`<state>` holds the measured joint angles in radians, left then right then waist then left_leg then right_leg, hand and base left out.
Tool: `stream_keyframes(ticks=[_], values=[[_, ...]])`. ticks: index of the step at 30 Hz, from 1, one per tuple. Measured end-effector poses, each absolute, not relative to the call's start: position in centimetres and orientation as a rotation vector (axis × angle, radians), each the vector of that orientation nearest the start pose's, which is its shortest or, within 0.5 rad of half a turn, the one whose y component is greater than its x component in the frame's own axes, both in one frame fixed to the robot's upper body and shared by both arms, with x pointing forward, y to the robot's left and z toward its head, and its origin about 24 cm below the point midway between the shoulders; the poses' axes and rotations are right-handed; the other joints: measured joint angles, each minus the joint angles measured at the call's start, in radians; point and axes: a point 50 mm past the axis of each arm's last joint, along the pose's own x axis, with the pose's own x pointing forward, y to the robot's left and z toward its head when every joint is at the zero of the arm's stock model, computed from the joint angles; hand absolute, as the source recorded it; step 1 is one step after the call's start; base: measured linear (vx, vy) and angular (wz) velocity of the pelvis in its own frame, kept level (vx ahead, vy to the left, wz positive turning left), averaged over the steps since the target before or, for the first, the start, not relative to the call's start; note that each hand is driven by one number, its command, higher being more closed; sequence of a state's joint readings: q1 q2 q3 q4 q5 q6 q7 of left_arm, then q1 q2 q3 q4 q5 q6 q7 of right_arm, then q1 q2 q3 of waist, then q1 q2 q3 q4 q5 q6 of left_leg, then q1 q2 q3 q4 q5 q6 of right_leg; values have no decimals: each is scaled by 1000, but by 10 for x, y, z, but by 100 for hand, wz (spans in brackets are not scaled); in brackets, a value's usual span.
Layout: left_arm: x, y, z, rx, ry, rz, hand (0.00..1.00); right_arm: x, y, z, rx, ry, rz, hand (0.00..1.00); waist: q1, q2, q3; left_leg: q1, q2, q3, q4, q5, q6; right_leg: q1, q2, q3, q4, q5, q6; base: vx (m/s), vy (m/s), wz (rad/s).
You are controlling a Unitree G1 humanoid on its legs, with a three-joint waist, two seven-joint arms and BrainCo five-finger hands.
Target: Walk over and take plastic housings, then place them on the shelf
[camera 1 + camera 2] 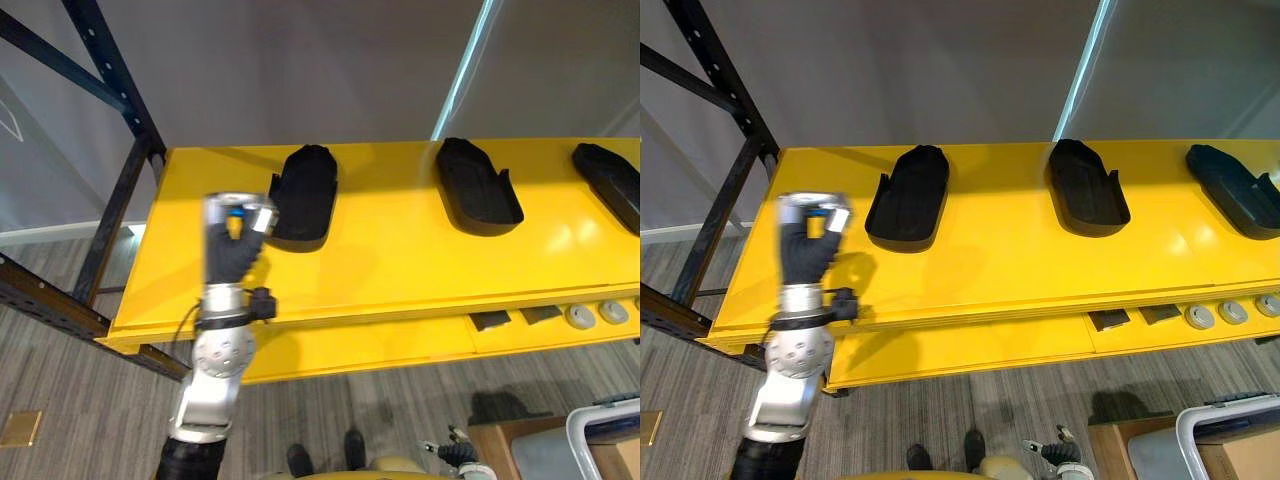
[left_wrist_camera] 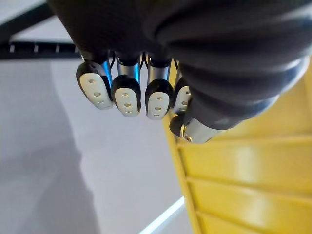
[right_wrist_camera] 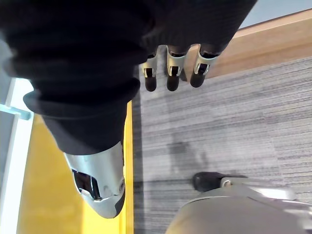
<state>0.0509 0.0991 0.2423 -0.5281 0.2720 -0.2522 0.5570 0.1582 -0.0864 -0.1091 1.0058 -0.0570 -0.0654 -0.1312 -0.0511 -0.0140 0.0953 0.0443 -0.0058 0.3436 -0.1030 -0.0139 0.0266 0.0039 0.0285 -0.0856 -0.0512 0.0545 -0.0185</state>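
Note:
Three black plastic housings lie in a row on the yellow shelf: one at the left, one in the middle, one at the right edge. My left hand is raised over the shelf's left part, just left of the left housing and apart from it. In the left wrist view its fingers are curled in against the thumb with nothing in them. My right hand hangs low over the grey floor beside the shelf's yellow edge, fingers relaxed and empty.
A dark blue rack upright with a slanting brace stands at the shelf's left end. Small grey discs and dark pieces lie on the lower front ledge. A white bin with a cardboard box in it stands on a wooden table at the lower right.

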Motion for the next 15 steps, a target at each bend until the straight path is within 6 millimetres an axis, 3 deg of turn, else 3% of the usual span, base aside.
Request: stream_keyframes(ticks=[4,7,8,9,11,12,14,15], values=[[170,241,153,205,-697,904,100,72,-207,-160,-134,1096,-275,0,18,-6,-3,-5,4,-24,0,-2,3,12,0,-10,1,0,0,0,2,23],[161,254,120,187,-515,961,100,74,-206,-159,-136,1087,-283,0,35,-11,-6,-4,10,-21,1,-5,6,12,2,-23,8,0,0,13,-5,8],[161,257,103,179,-421,962,0,74,-206,-159,-137,1080,-289,0,41,-12,-6,-3,14,-10,2,-7,9,12,3,-26,13,0,0,13,0,7],[161,259,94,183,-371,965,0,76,-206,-158,-135,1073,-289,0,41,-13,-7,-4,17,-7,8,-10,13,13,3,-28,15,0,0,17,2,5],[159,266,52,223,-130,942,0,82,-202,-155,-123,1040,-286,0,43,-22,-13,-12,32,19,61,-47,9,25,4,-38,17,-1,1,15,-1,-2],[157,267,41,229,-67,933,0,84,-200,-154,-120,1029,-285,0,42,-24,-15,-14,36,23,77,-57,6,28,4,-42,17,-1,2,37,-10,-11],[151,266,-7,237,193,851,0,93,-192,-151,-96,991,-277,0,47,-38,-25,-22,49,45,127,-87,2,34,3,-48,25,-12,5,54,-21,-13],[149,264,-18,236,248,826,0,95,-190,-150,-88,982,-275,0,48,-33,-23,-20,50,45,132,-88,-3,32,3,-48,35,-19,10,47,-13,-5]])
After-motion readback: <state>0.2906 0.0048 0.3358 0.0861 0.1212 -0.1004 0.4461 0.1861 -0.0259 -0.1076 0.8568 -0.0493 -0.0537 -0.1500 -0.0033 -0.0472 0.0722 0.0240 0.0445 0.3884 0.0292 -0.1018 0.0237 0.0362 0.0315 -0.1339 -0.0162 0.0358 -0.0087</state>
